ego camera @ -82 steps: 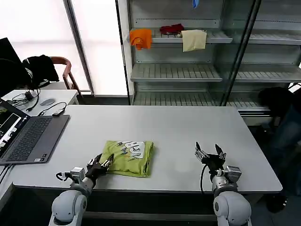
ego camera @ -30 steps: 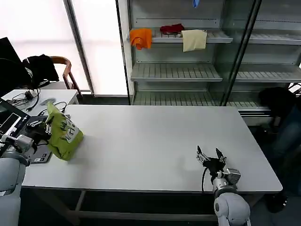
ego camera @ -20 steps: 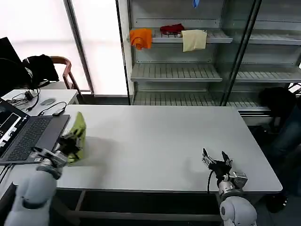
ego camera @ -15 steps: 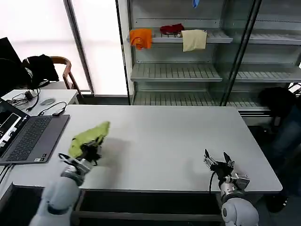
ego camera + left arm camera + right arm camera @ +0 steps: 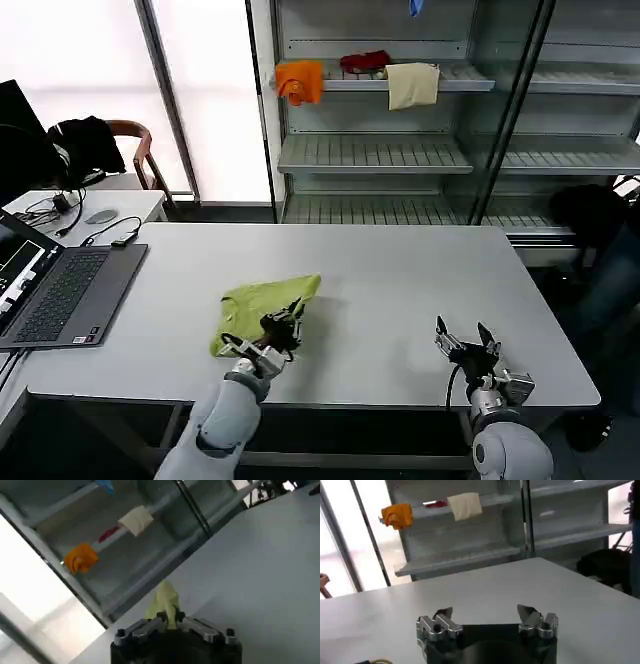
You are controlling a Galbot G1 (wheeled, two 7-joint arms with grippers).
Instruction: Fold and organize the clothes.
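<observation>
T-shirt (image 5: 258, 303) — pinched in left gripper (image 5: 283, 329).

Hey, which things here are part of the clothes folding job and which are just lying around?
Part of the job:
- green T-shirt, pinched in the left claw
- right claw, open, idle at the table's near edge

Just lying about:
- laptop on the table
- orange cloth, red cloth and cream cloth on the shelf
</observation>
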